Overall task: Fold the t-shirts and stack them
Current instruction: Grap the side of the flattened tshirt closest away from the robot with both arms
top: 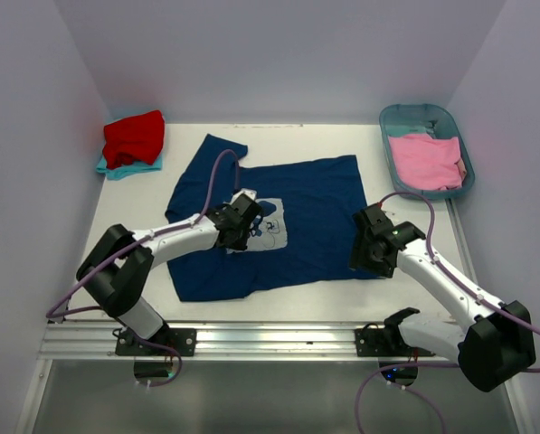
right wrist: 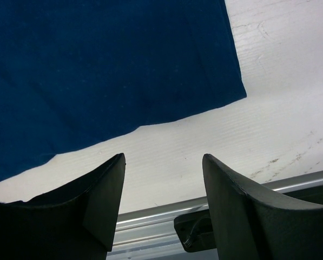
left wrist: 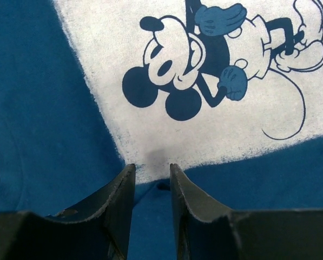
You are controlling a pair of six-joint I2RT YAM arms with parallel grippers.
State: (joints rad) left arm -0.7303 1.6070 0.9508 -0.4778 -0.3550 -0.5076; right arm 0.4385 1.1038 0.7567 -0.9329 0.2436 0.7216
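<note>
Well, the bench (top: 134, 199) is white and flat, with pale purple walls (top: 279, 54) on three sides and a metal rail (top: 270, 339) at the near edge. I count four shirts, one tub and two arms.

The navy shirt (top: 315, 208) lies spread out in the middle. It has a pale square print (top: 274, 231) of a cartoon mouse. A red shirt (top: 134, 137) sits folded on a teal shirt (top: 116, 168) in the far left corner. A pink shirt (top: 423, 161) is in the tub (top: 414, 113) at the far right.

The left claw (left wrist: 152, 167) is nearly closed at the edge of the print. I cannot tell if it pinches cloth. The right claw (right wrist: 164, 157) is part open and holds nothing, by the navy shirt's near right corner.
</note>
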